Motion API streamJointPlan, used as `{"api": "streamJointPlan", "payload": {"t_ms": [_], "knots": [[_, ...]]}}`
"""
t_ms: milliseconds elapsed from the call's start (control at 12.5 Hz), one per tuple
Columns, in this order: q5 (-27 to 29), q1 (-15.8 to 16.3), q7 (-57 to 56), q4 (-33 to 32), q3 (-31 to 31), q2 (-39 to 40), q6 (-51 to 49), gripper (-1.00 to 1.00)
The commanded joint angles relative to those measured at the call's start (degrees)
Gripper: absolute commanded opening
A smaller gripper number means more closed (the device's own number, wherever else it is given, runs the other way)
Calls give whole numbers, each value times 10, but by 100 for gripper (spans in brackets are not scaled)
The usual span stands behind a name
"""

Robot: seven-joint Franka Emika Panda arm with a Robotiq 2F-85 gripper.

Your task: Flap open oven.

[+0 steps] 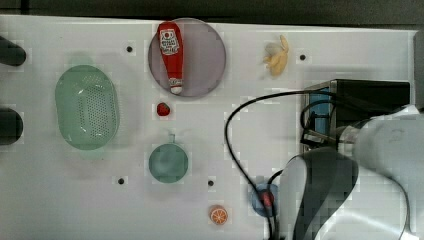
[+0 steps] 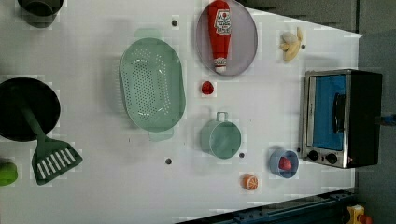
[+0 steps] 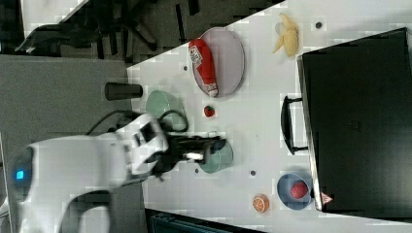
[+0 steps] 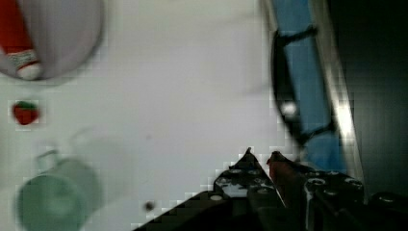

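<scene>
Oven sits at the table's edge on the left view's right, door shut; it looks heavy and rigid, so the black bar handle is the place to pull. Gripper hovers near it, nearly closed, empty. Beside it, a blue bowl holds something red; the plate carries a ketchup bottle.

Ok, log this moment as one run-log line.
phase: approach | gripper: nearly shut, holding nothing | oven: door closed | handle: untouched, just ahead of gripper
</scene>
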Motion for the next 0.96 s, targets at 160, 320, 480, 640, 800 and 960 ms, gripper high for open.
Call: {"api": "streamJointPlan", "payload": {"t_ms": [160,320,480,640,800,960], "knots": [[-18,-9,-177,-24,-29,57,98,-65],[-18,-9,-178,-43,-42,84,147,-65],[-18,-9,-179,-67,-47,104,194,-65],[-18,-10,-179,-94,-48,120,248,-65],[-18,-10,-179,-118,-48,134,294,-65],[-18,-11,-179,-131,-48,150,326,-65]]}}
